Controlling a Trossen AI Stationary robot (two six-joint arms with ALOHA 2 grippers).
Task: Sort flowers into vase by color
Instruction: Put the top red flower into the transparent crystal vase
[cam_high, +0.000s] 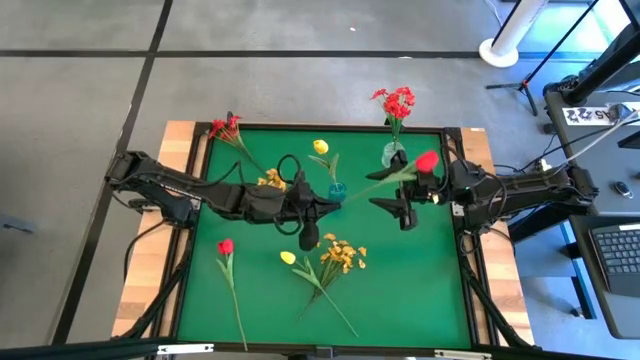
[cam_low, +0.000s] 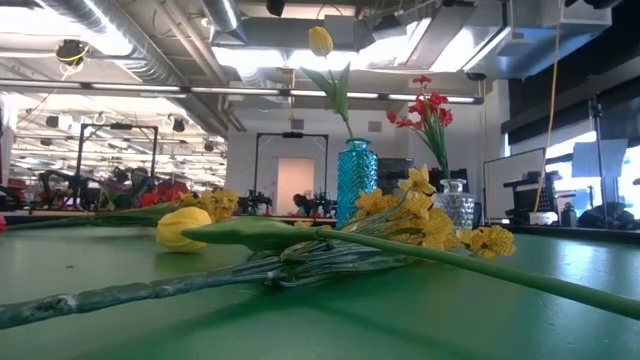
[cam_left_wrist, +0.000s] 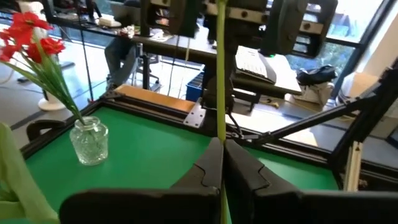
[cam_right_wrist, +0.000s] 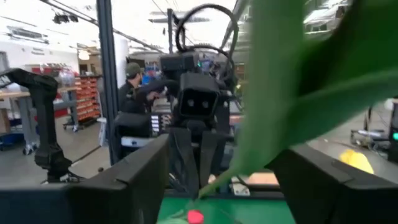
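Note:
My left gripper (cam_high: 338, 204) is at the table's middle, shut on the stem of a red tulip (cam_high: 427, 160). The stem slants off toward the right arm. My right gripper (cam_high: 390, 192) is open, with one finger on each side of the stem just below the bloom, and the left wrist view shows it (cam_left_wrist: 236, 18) the same way. A blue vase (cam_high: 337, 190) holds a yellow tulip (cam_high: 320, 147). A clear glass vase (cam_high: 392, 155) holds a red cluster (cam_high: 397, 100). Neither gripper shows in the low view. My left gripper pinches the red tulip's thin green stem (cam_left_wrist: 220, 134) between its two shut fingers, near the stem's lower end. The fingers come level from the table's left, and the stem runs on along them. The tulip is lifted clear of the table, its bloom toward the right arm.
More flowers lie on the green mat. They are a red cluster (cam_high: 228, 128) at the far left, a yellow cluster (cam_high: 272, 180) under my left arm, a red tulip (cam_high: 226, 246), a yellow tulip (cam_high: 288, 257) and a yellow cluster (cam_high: 343, 255) nearer the front.

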